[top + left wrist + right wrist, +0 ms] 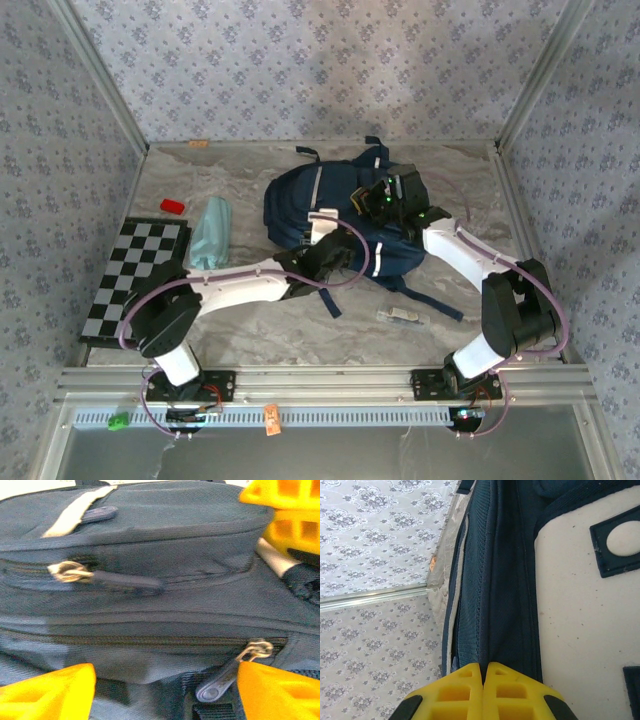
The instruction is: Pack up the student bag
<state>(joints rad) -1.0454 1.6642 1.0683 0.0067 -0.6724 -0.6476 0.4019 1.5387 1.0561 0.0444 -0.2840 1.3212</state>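
While the right gripper [483, 669] clenches a seam of the student bag [340, 215], the left wrist view shows the left gripper [165, 687] released beside a zipper pull [220, 682].

No writing, brand or number is legible; the orange tag [271, 419] is too small to read.

In front of me is a pale grey-beige marble-patterned table [300, 340]. Towards its far side lies the large navy-blue fabric student bag [300, 205], its dark straps trailing onto the surface nearer me. Just to the bag's left lies a crumpled pale teal pouch [211, 232], with a small red block [173, 207] beyond that. A black-and-white checkered board [135, 280] sits at my left edge, and a small greyish-white object [403, 315] lies near the straps.
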